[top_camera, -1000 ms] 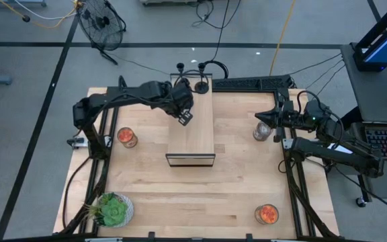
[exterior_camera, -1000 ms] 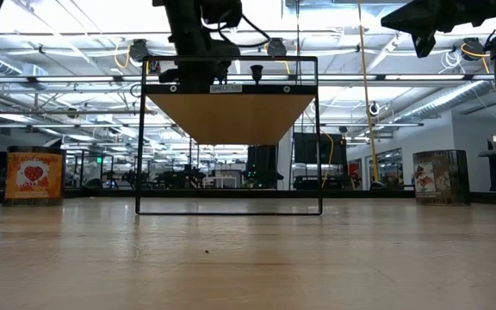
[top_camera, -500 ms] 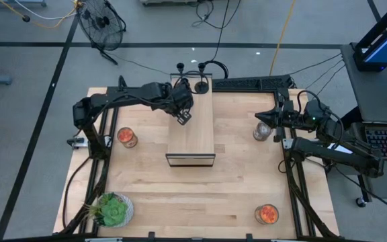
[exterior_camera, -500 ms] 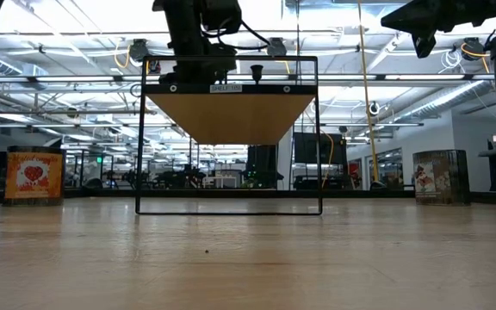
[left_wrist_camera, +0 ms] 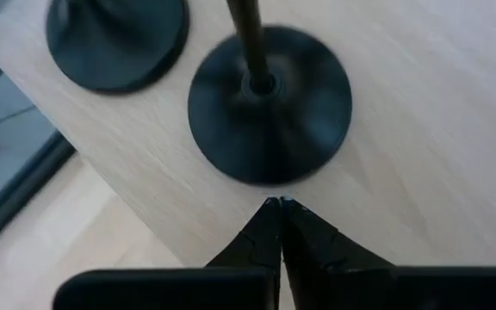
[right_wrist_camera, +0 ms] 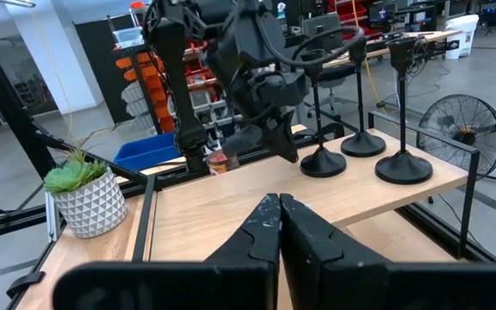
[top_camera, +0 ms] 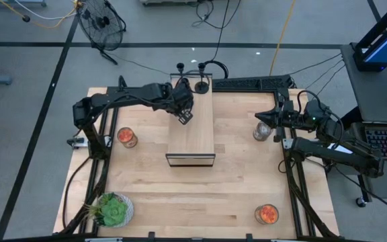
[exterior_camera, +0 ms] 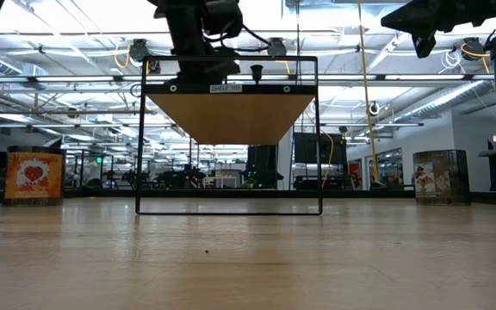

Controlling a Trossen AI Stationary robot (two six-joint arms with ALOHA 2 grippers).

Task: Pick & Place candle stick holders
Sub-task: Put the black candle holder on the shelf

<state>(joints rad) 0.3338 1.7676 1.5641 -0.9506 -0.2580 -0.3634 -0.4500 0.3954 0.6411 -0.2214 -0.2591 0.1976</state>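
**Supervisor:** How far along are you judging the task to be?

**Me:** I'm seeing all three candle stick holders standing upright on the raised wooden shelf, clustered along its far edge, at about 12 o'clock from the table's centre in the high view. From the right wrist view I'm counting three round bases in a row near that edge. Nothing is being carried right now, so I'm reading this as between a placement and whatever comes next. Whether they're arriving on the shelf or about to leave it, I can't say.

**Supervisor:** Where is the working gripper?

**Me:** The left gripper is hovering over the shelf's far left part, fingertips pressed together and holding nothing. The nearest holder is sitting just beyond the tips, apart from them, its thin stem rising toward the camera. A second base is lying next to it, close to the shelf edge.

**Supervisor:** And the other arm?

**Me:** The right gripper is waiting at about 2 o'clock, well above the table, beside a glass jar, its fingers also closed on nothing and pointing toward the shelf.

**Supervisor:** What is left?

**Me:** If a holder is to be picked, I'm judging the left fingers need to spread first and then straddle the stem.
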